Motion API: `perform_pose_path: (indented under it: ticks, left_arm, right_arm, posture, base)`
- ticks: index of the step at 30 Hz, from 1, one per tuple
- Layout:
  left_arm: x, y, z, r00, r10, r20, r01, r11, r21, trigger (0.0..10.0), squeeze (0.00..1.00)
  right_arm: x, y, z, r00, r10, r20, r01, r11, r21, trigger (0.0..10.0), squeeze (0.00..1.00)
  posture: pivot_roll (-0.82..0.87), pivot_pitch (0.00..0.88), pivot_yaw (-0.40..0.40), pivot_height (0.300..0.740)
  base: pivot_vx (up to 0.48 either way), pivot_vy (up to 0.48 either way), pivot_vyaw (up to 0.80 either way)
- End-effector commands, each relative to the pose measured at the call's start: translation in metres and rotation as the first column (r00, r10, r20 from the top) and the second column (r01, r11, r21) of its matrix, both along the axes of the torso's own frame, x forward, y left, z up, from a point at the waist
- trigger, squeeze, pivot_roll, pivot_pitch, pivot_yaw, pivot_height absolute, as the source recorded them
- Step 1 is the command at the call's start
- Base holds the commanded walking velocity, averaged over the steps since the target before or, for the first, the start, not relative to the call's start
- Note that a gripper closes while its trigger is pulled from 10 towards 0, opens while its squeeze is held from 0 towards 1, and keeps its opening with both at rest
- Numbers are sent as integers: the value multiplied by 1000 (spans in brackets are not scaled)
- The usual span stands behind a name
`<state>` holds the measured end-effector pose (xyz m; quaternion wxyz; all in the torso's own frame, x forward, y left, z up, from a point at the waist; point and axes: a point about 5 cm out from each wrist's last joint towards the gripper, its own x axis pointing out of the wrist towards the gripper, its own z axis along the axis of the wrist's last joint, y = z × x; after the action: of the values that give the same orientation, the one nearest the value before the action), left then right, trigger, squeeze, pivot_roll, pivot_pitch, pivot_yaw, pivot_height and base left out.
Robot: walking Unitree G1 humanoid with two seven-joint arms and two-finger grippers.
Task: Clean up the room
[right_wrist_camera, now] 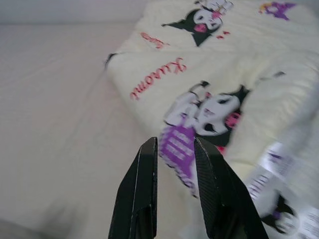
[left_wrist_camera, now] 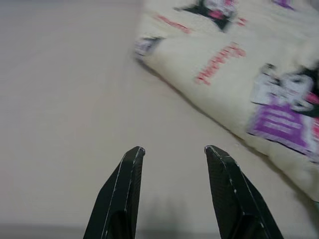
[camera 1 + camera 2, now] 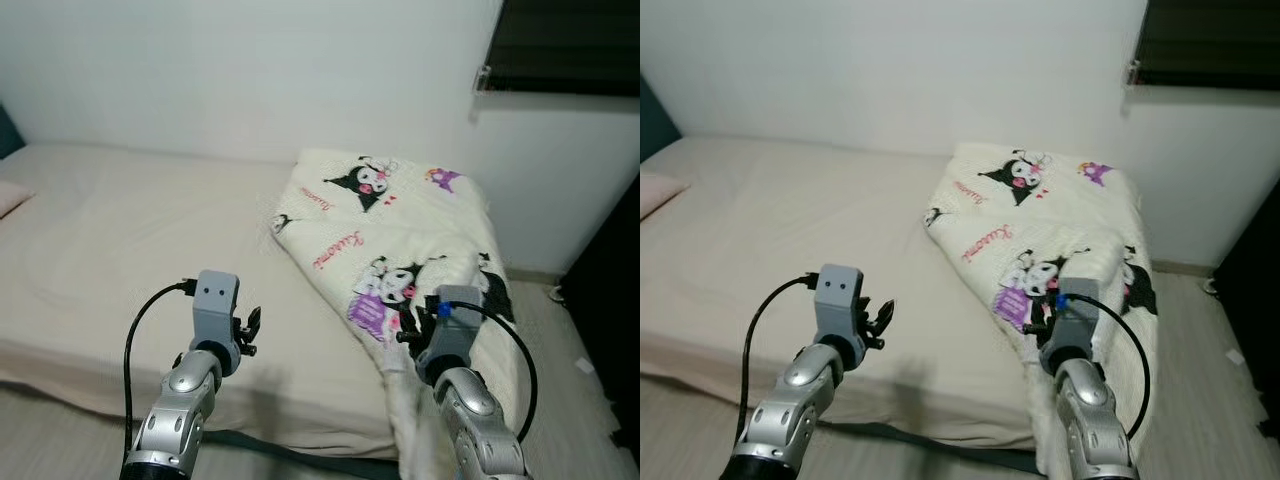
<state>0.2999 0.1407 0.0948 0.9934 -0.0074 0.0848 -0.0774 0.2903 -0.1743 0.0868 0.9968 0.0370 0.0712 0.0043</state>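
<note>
The blanket lies bunched on the right part of the bed, its right side spilling over the bed's edge toward the floor. The main risk, as I judge it, is a poor grip: the blanket is thick and folded, so a tool closing on one thin layer may pull that layer free and leave the rest in a heap, or drag more of it off the bed. The overhanging part could also catch the right arm as it reaches in.

Both arms are raised in front of the body, forearms angled up and forward. The left tool hovers over the bare sheet, near the blanket's edge but not touching it, its fingers apart and empty. The right tool points at the blanket's printed top, above the cartoon figure, fingers slightly apart and holding nothing.
</note>
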Motion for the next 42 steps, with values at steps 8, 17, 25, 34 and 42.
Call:
perform_pose_path:
  ticks: [8, 17, 25, 34, 42]
  left_arm:
    - [-2, -1, 0, 1000, -18, 15, 18, 1000, 6, 10000, 0]
    - [-1, -2, 1, 1000, -22, 20, 22, 1000, 5, 10000, 0]
    - [-1, -1, -1, 1000, -25, 16, 25, 1000, 13, 10000, 0]
    - [0, 1, -2, 1000, -16, 12, 16, 1000, 21, 10000, 0]
    - [0, 1, -2, 1000, -13, 13, 13, 1000, 19, 10000, 0]
  right_arm:
    - [3, -31, 1, 987, -162, 6, 162, 987, -12, 10000, 0]
    - [10, -41, 2, 979, -202, 6, 201, 979, 29, 10000, 0]
    - [15, -44, 8, 976, -218, 22, 218, 976, 29, 10000, 0]
    - [19, -48, 9, 974, -225, 30, 225, 974, 14, 10000, 0]
    - [21, -53, 10, 970, -242, 31, 242, 970, -2, 10000, 0]
  posture:
    - [-20, 26, 26, 725]
    - [-20, 30, 28, 690]
    - [-19, 33, 29, 655]
    - [-22, 35, 28, 625]
    - [-24, 45, 27, 595]
  base:
    - [0, 0, 0]
    - [0, 0, 0]
    - [0, 0, 0]
    - [0, 0, 0]
    - [0, 0, 0]
